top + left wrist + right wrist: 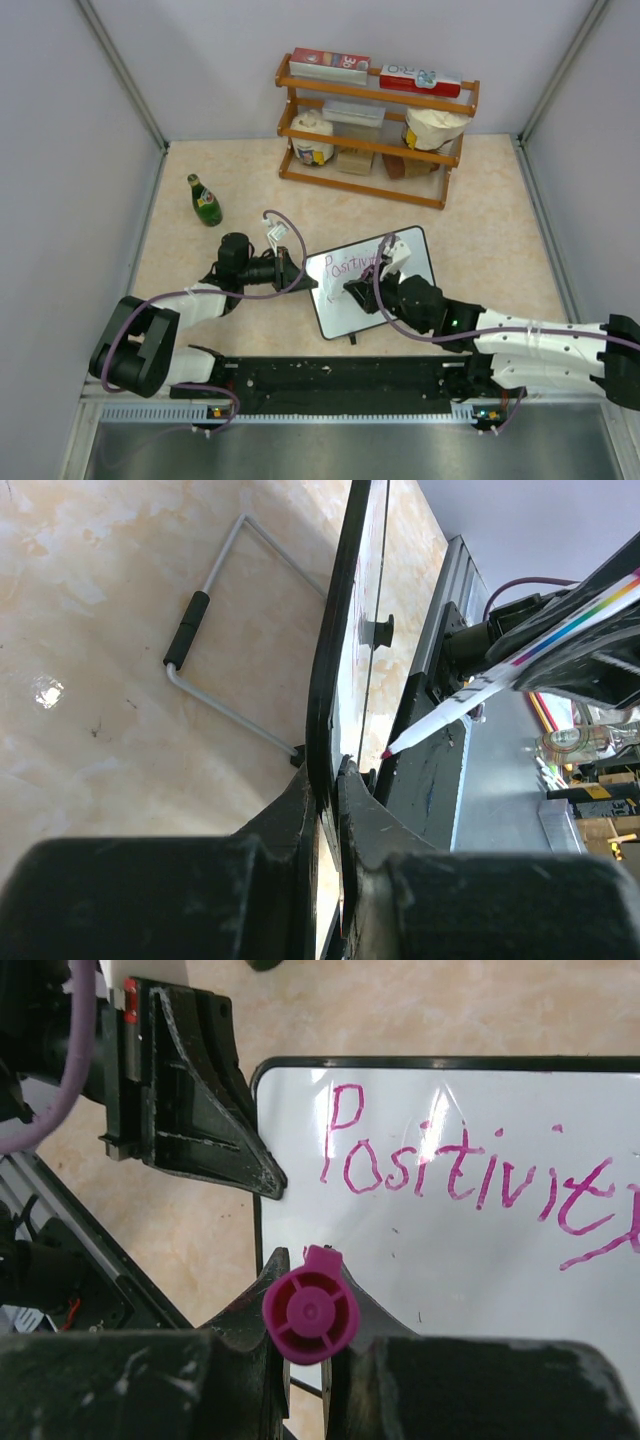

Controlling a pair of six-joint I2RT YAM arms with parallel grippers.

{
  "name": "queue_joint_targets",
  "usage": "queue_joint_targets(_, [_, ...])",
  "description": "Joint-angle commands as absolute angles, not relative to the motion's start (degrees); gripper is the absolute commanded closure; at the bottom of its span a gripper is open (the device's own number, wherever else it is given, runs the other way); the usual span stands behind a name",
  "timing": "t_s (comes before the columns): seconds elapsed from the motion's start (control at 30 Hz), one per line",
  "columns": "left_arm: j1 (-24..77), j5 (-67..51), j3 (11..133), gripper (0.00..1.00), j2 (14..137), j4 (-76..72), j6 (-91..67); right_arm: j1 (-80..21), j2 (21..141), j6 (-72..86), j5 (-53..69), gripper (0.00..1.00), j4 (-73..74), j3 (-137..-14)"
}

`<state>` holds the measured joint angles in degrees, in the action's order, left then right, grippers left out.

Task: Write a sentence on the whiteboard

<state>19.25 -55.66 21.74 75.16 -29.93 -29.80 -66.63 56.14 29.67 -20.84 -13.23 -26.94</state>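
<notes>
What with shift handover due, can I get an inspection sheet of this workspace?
Surface: beige marbled table.
Job's things: whiteboard with wire stand behind; sentence reads only "Positivity", in pink; marker tip near the board.
Clutter: green bottle; wooden rack of boxes and tubs at the far side.
End effectors: left end effector shut on the whiteboard's edge; right end effector shut on the marker.
Cables: purple cables along both arms.
Surroundings: grey walls; black rail at the near edge.
</notes>
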Motion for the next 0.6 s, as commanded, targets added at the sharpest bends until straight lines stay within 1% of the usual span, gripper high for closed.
queue_joint_targets(0.0, [19.4, -51.2, 21.4, 1.00, 75.6, -28.5, -24.3, -67.1, 52.8, 29.9, -23.1, 1.00, -14.9, -28.6])
queue_joint_targets(0.27, [19.5, -51.2, 21.3, 1.00, 75.1, -28.3, -24.3, -67.1, 57.0, 28.4, -24.5, 1.00, -15.2, -31.2])
queue_joint_targets(0.57, [19.4, -51.2, 21.4, 1.00, 75.1, -28.2, -24.3, -66.8, 59.5, 28.6, -25.9, 1.00, -15.4, -31.1])
